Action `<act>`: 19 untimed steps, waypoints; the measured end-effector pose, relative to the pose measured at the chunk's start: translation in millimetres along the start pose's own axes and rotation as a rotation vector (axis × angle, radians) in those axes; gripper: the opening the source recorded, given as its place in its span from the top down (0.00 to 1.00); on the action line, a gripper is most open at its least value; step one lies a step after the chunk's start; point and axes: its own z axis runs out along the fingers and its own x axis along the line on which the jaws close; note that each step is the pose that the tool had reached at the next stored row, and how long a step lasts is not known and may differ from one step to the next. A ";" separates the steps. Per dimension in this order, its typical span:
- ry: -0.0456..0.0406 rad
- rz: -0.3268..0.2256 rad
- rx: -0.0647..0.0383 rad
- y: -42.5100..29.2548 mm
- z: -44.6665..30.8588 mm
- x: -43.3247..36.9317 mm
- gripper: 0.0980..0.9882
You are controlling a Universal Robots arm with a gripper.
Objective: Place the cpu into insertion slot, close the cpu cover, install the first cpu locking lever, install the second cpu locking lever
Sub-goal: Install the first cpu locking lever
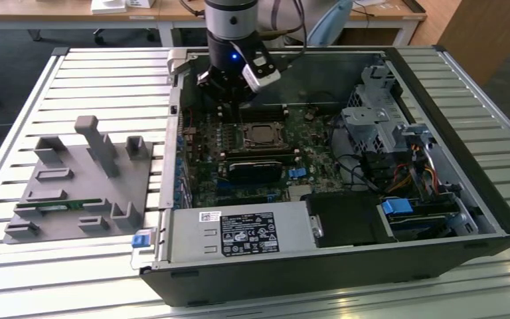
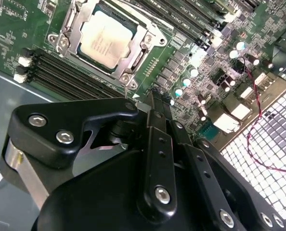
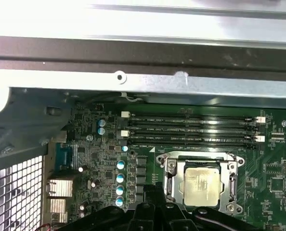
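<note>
The cpu [image 2: 106, 38] lies flat in the insertion slot [image 2: 66, 30], its dull silver top facing up. The cpu cover [image 2: 144, 48] rests down over it as a silver frame around the chip. In the first wrist view the cpu [image 3: 203, 185] and cpu cover [image 3: 171, 169] sit just past the gripper [image 3: 155, 192]. My gripper [image 2: 157, 98] is shut, its black fingers pressed together with nothing between them. It hovers above the board beside the socket, near the memory slots [image 2: 75, 72]. In the exterior view the gripper [image 1: 226, 106] hangs behind the socket [image 1: 259, 135].
The open computer case [image 1: 467, 153] lies on a slatted table [image 1: 104, 80]. A power supply [image 1: 237, 236] fills the case's near side, and drive cages with cables [image 1: 388, 126] stand at the exterior view's right. A grey fixture [image 1: 78, 179] sits at the exterior view's left.
</note>
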 end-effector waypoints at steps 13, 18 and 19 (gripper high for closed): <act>0.0001 0.000 -0.001 15.0 1.9 4.2 0.99; 0.0000 0.000 -0.003 18.6 2.3 4.2 0.99; 0.0000 0.000 -0.003 19.1 2.3 4.2 0.99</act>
